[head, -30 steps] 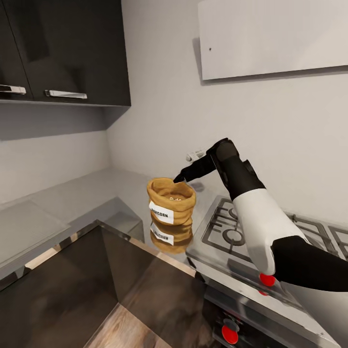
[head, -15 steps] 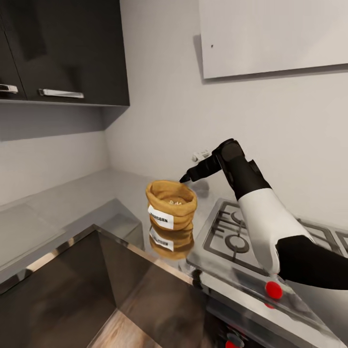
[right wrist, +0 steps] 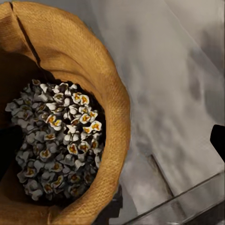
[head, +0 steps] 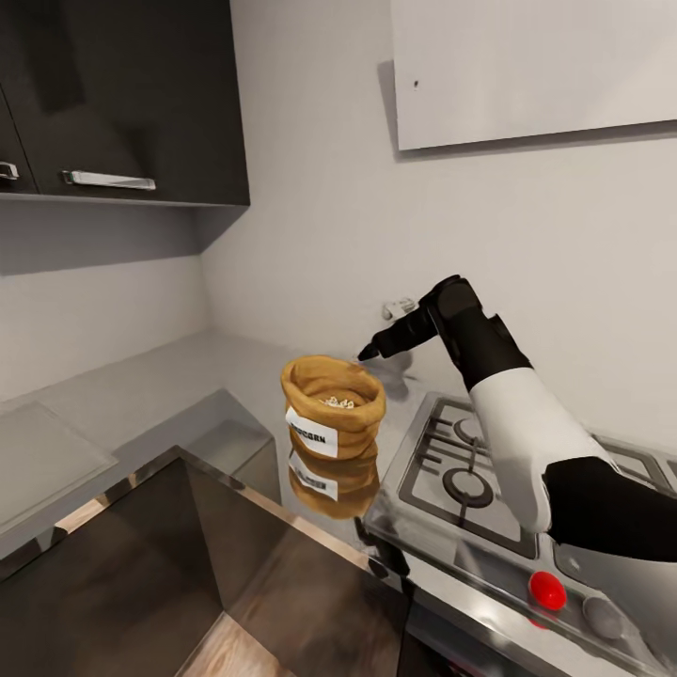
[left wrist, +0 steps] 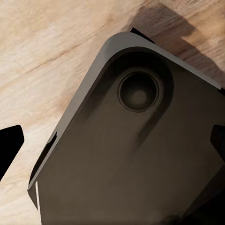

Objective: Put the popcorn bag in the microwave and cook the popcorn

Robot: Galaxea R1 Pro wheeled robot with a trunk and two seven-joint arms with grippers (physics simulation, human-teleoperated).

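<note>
In the head view, the bag (head: 333, 405) stands upright in the middle of the frame on the shiny grey countertop (head: 141, 385). Its rim is rolled down and a white label sits on its front. Its mirror picture shows in the countertop just below it. The stove (head: 451, 480) is just beside it, in the lower right, with a red knob (head: 547, 590) on its front. The right arm (head: 527, 442) comes in from the lower right, white and black. The right fingers (head: 369, 354) are up above the bag's back rim, near it but not touching. They look dark and thin here, and I cannot tell if they are spread or pressed together. Dark cupboards (head: 122, 94) hang in the upper left. A pale board (head: 536, 70) is on the wall in the upper right.

In the left wrist view, a dark grey slab (left wrist: 136, 150) with a round dent lies over a wooden floor (left wrist: 51, 51). Black tips of the left fingers (left wrist: 9, 145) show at both side edges, spread wide.

In the right wrist view, the bag (right wrist: 89, 65) is open at the left, full of small white and yellow bits (right wrist: 61, 136). The grey countertop (right wrist: 164, 84) is on the right. A black tip of the right fingers (right wrist: 218, 138) shows at the right edge.
</note>
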